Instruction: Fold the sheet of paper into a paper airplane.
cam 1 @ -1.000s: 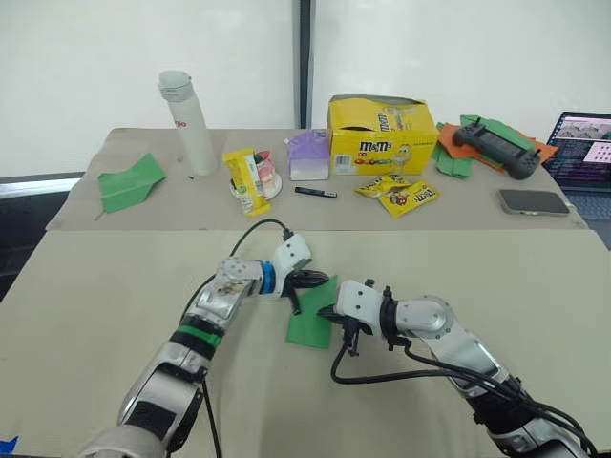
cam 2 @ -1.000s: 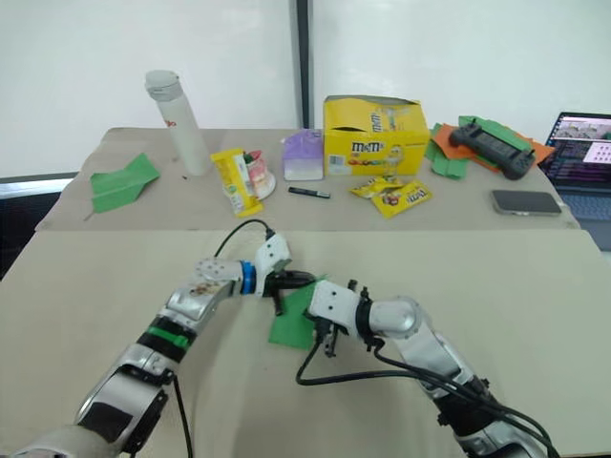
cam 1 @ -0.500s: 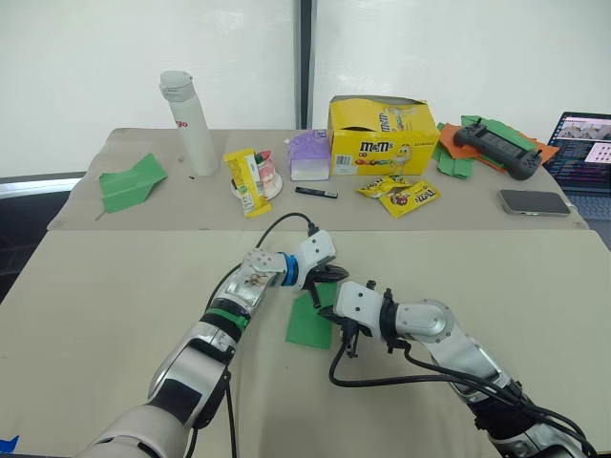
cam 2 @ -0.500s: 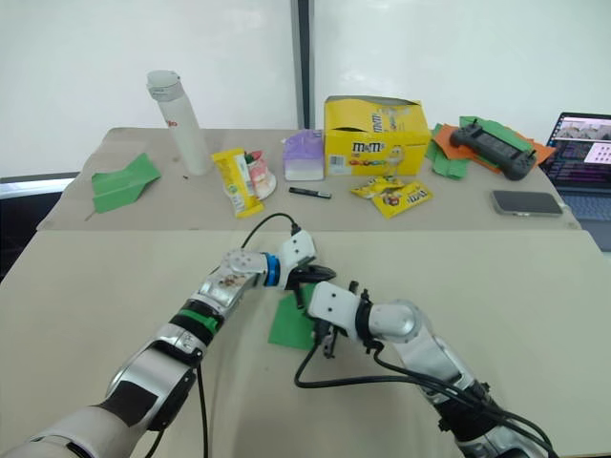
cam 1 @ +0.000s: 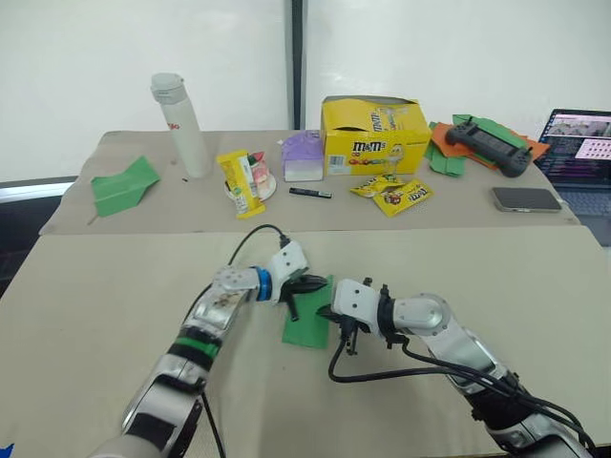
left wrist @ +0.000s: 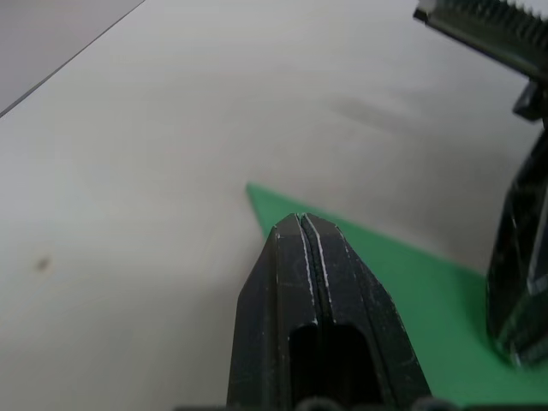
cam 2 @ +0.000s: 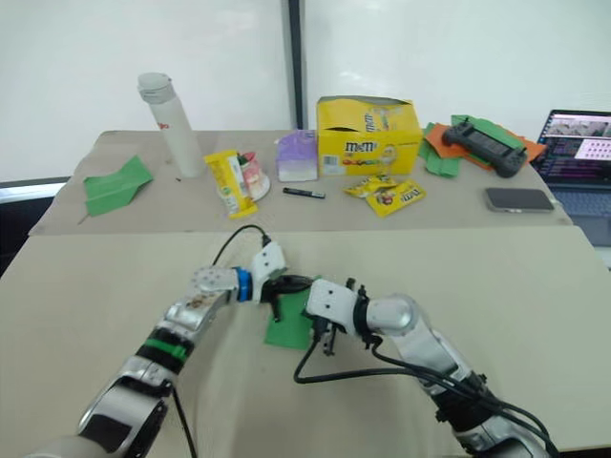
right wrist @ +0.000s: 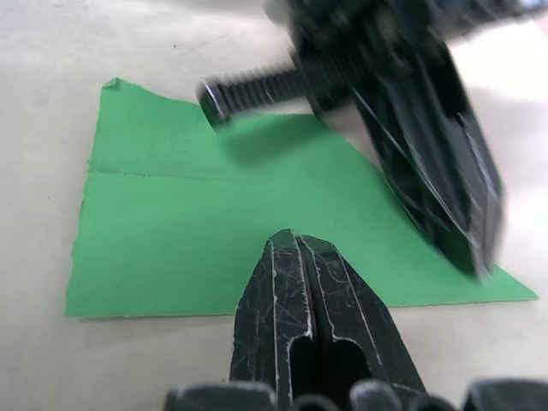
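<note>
The sheet of paper (cam 1: 305, 329) is a bright green creased wedge lying flat on the near beige table. A fold line runs across it in the right wrist view, where the sheet of paper (right wrist: 197, 231) spreads under my right gripper (right wrist: 291, 235), whose shut tips rest on it. My left gripper (cam 1: 304, 286) comes in from the left, shut, over the paper's far pointed corner (left wrist: 274, 205). The right gripper (cam 1: 329, 312) sits at the paper's right edge, close beside the left one. Neither gripper holds the paper between its fingers.
On the back table are a separate green paper plane (cam 1: 124, 183), a white bottle (cam 1: 179, 113), a yellow candy box (cam 1: 374, 134), snack packs (cam 1: 393, 191), a black pen (cam 1: 312, 193), a phone (cam 1: 527, 198), a controller (cam 1: 485, 145) on paper scraps and a laptop (cam 1: 578, 134).
My left gripper reached right over the paper half a second ago and has drawn back left to the paper's far corner. The right gripper has stayed put. The camera shifted slightly.
</note>
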